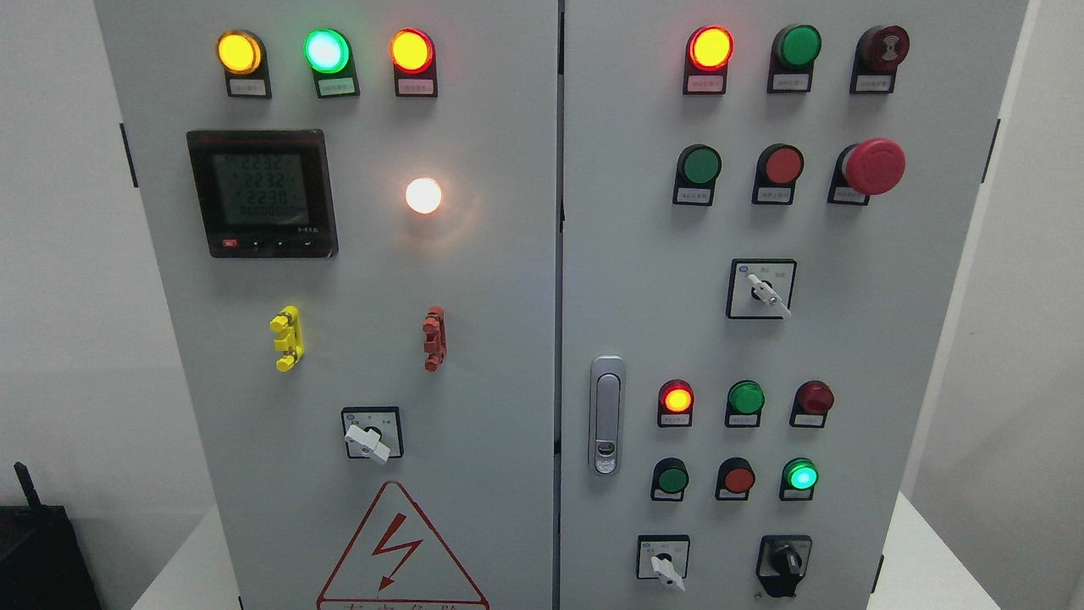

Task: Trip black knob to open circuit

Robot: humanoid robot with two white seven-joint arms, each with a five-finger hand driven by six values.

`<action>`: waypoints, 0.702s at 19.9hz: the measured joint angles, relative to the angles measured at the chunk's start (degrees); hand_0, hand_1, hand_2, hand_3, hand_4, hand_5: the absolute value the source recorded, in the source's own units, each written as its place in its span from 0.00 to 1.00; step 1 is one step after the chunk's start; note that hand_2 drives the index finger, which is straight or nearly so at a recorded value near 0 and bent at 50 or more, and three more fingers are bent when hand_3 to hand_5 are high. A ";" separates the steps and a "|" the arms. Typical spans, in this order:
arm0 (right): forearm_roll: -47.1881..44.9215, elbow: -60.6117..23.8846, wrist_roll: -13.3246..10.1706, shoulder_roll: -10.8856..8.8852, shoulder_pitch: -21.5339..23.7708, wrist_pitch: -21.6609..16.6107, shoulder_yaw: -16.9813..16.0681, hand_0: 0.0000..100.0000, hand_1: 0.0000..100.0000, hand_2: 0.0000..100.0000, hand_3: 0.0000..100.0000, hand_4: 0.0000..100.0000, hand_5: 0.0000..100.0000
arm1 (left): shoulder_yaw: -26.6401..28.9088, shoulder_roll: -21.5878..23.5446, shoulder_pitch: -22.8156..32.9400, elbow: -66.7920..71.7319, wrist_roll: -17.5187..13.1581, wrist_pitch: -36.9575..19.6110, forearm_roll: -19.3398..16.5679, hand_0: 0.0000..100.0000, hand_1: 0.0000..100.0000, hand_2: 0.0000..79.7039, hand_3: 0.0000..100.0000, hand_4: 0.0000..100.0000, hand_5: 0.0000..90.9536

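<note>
matt grey metal cabinet (508, 339), glossy black plastic knob (784, 561)

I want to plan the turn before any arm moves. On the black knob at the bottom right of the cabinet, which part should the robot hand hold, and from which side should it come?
Probably the raised bar across the black knob: pinch its two flat sides, coming straight at the right door from the front. The bar stands roughly upright and sticks out, giving leverage.
</note>
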 measured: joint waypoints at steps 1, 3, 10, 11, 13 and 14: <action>0.01 -0.12 0.03 0.00 0.23 -0.03 0.02 0.00 0.00 0.00 0.00 0.00 0.00 | 0.00 0.00 0.00 0.00 0.00 0.00 0.00 0.12 0.39 0.00 0.00 0.00 0.00; 0.01 -0.35 0.05 0.00 0.61 -0.05 0.04 0.00 0.00 0.00 0.00 0.00 0.00 | 0.00 0.00 0.00 0.00 0.00 0.00 0.00 0.12 0.39 0.00 0.00 0.00 0.00; 0.08 -0.81 0.08 0.00 1.19 -0.09 0.07 0.00 0.00 0.00 0.00 0.00 0.00 | 0.00 0.00 0.00 0.00 0.00 -0.01 0.00 0.12 0.39 0.00 0.00 0.00 0.00; 0.11 -0.85 0.10 0.00 1.22 -0.09 0.08 0.00 0.00 0.00 0.00 0.00 0.00 | 0.00 0.00 0.00 0.00 0.00 0.00 0.00 0.12 0.39 0.00 0.00 0.00 0.00; 0.22 -0.90 0.23 0.00 1.25 -0.09 0.08 0.00 0.00 0.00 0.00 0.00 0.00 | 0.00 0.00 0.00 0.00 0.00 -0.01 0.00 0.12 0.39 0.00 0.00 0.00 0.00; 0.25 -0.93 0.26 0.00 1.28 -0.10 0.09 0.00 0.00 0.00 0.00 0.00 0.00 | 0.00 0.00 0.00 0.00 0.00 -0.01 0.00 0.12 0.39 0.00 0.00 0.00 0.00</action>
